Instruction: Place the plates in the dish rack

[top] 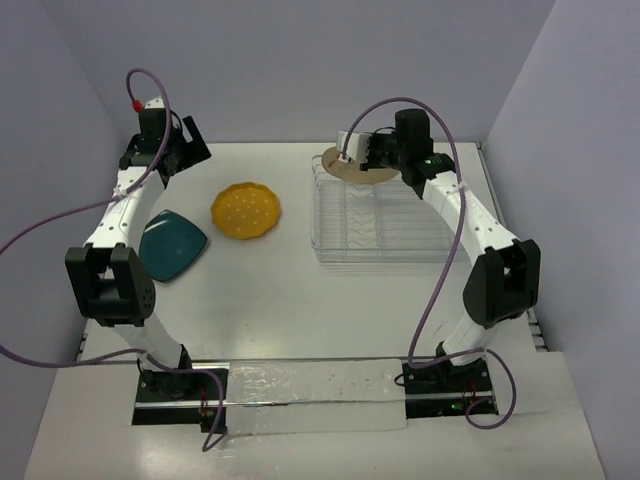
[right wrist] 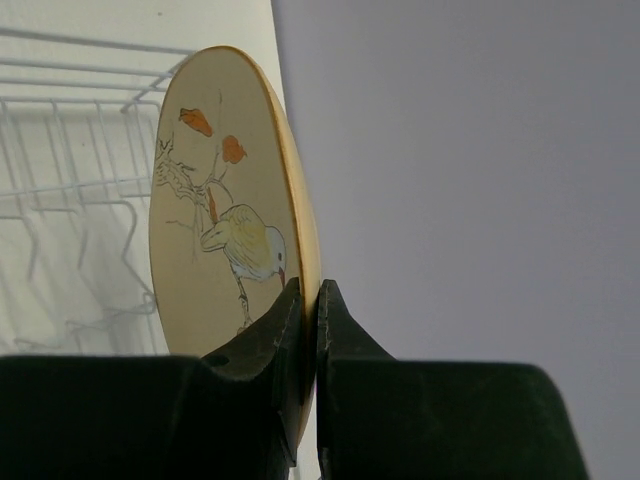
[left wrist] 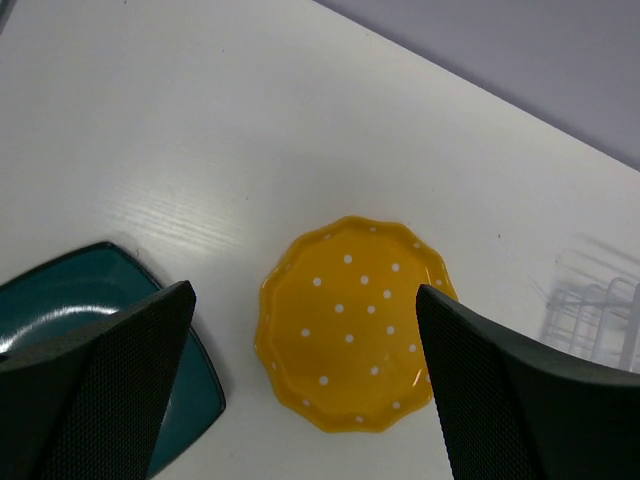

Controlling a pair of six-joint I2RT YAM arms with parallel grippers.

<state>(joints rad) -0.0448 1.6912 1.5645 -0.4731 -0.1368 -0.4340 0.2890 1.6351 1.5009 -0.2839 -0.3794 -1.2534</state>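
The right gripper (right wrist: 308, 300) pinched the stiff, breakable cream plate (right wrist: 215, 200) by its thin rim, likely a slippery hold, while the left gripper (left wrist: 305, 300) hung wide apart.

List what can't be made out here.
- Lower rim of cream plate: right wrist view, behind right gripper fingers.
- Plate-to-dish rack contact: top view, gripper overlaps it, too small.
- Part of teal plate: left wrist view, cut by frame edge, covered by left gripper finger.

teal plate (left wrist: 80, 295) partly behind left tool (left wrist: 305, 295), cream plate (right wrist: 200, 250) rim inside right tool (right wrist: 310, 290)
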